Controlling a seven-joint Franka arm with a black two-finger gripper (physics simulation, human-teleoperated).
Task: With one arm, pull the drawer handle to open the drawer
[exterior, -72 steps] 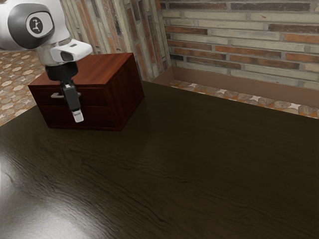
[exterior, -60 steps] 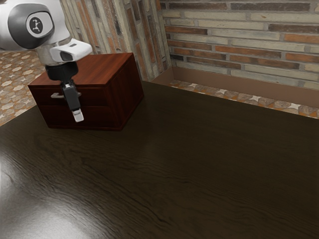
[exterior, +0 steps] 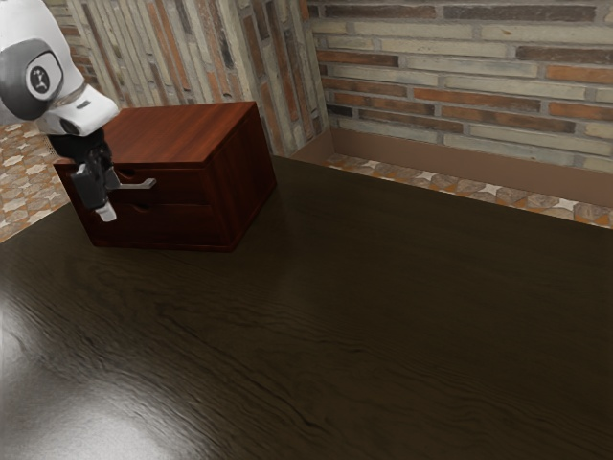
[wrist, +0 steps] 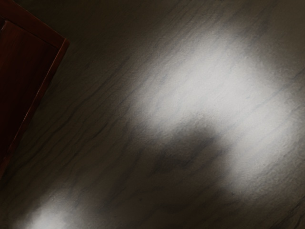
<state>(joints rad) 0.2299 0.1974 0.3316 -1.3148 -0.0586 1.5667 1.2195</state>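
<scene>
- One-armed, hanging the pincer (exterior: 105, 206) tips-down just in front of the dark-red drawer cabinet (exterior: 201, 163), at the exterior view's left.
- Overlapping the near end of the silver drawer handle (exterior: 139, 182) on the cabinet's front; failing to tell whether clamping it, or standing open or closed.
- Resting the cabinet on the dark wooden bench (exterior: 364, 316), close to the brick wall (exterior: 460, 77) corner.
- Catching, from the wrist, the cabinet's red-brown edge beside bright glare on the bench.
</scene>
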